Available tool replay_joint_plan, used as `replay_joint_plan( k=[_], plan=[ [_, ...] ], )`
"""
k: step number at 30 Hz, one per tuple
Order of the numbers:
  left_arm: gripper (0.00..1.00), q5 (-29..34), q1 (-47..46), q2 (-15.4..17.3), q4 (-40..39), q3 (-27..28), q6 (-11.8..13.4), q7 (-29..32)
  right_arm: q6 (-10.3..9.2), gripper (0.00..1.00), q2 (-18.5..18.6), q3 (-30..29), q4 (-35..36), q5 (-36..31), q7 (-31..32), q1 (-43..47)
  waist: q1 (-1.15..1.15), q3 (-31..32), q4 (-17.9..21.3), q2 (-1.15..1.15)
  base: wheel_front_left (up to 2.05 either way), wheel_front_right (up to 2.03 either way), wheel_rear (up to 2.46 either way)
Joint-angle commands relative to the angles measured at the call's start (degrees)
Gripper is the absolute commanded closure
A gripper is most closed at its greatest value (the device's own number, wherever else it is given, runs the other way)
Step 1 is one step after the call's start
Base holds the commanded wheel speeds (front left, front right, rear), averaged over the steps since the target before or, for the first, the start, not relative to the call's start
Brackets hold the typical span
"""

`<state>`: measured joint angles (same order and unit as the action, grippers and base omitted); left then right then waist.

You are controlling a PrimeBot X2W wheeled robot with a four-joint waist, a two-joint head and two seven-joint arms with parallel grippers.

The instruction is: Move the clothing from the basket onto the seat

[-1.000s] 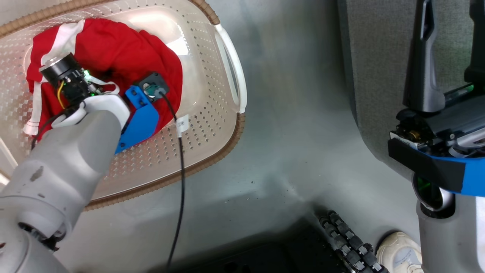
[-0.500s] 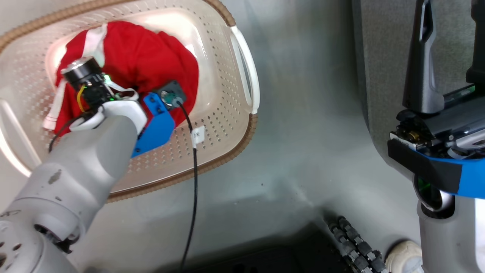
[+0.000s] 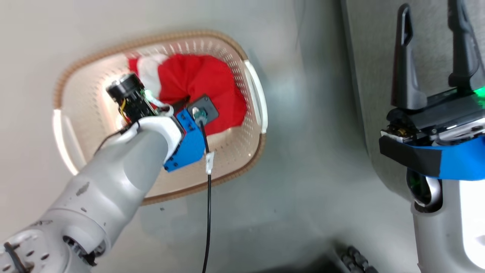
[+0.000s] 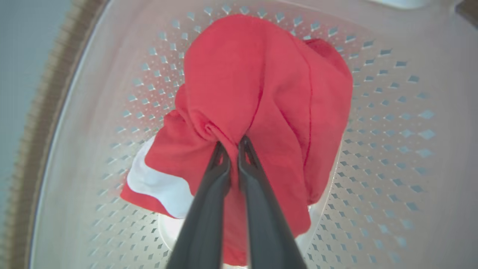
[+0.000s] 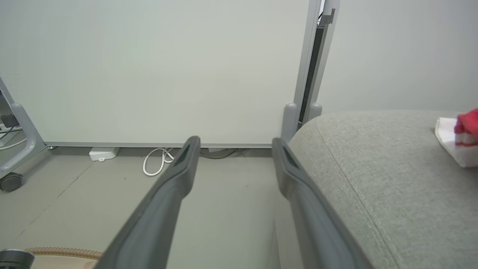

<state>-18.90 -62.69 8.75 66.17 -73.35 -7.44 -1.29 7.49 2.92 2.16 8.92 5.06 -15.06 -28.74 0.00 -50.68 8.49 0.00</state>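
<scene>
A bright red garment (image 4: 261,74) with a white stripe lies bunched inside the cream basket (image 3: 163,38), against its perforated wall. The cloth is gathered to a peak at its middle. The left gripper (image 4: 232,144) reaches down into the basket, and its jaws are pressed nearly together on that peak, pinching a fold of the red fabric.

The basket has a brown woven-look rim and stands on the grey floor (image 3: 303,170), near the seat (image 3: 371,57). A black cable (image 3: 208,212) runs from the left wrist over the basket's rim toward the bottom of the head view.

The right gripper (image 3: 430,15) is raised beside the light grey seat cushion, with its jaws spread wide and nothing between them. In the right wrist view a second garment (image 5: 465,134), red and white, lies on the seat at the far right edge. Beyond the seat is a pale wall panel (image 5: 149,74), with a white cord (image 5: 155,164) looped on the floor at its foot.
</scene>
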Motion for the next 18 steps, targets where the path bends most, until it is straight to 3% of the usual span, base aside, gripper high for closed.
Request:
replay_joint_plan(
  k=[1,9,18],
  plan=[
    [1.00,-0.72,0.99,-0.45,0.08,-0.14,-0.02,-1.77,0.01,0.00,-0.06,-0.37,-0.84,-0.55,-0.18,1.10,0.00,4.95,-1.72,0.00,0.00,0.00,0.00],
    [1.00,-7.44,5.11,-1.67,0.98,1.04,-0.02,-10.18,0.01,0.00,-0.04,-1.64,-4.70,-1.60,-0.18,5.82,0.00,17.60,-4.16,0.00,0.00,0.00,0.00],
    [1.00,-13.88,8.74,-1.47,-1.00,2.45,-0.02,-13.47,0.01,0.00,0.19,-2.32,-8.02,-2.12,-0.18,11.49,0.00,29.47,-6.41,0.00,0.00,0.00,0.00]
  ],
)
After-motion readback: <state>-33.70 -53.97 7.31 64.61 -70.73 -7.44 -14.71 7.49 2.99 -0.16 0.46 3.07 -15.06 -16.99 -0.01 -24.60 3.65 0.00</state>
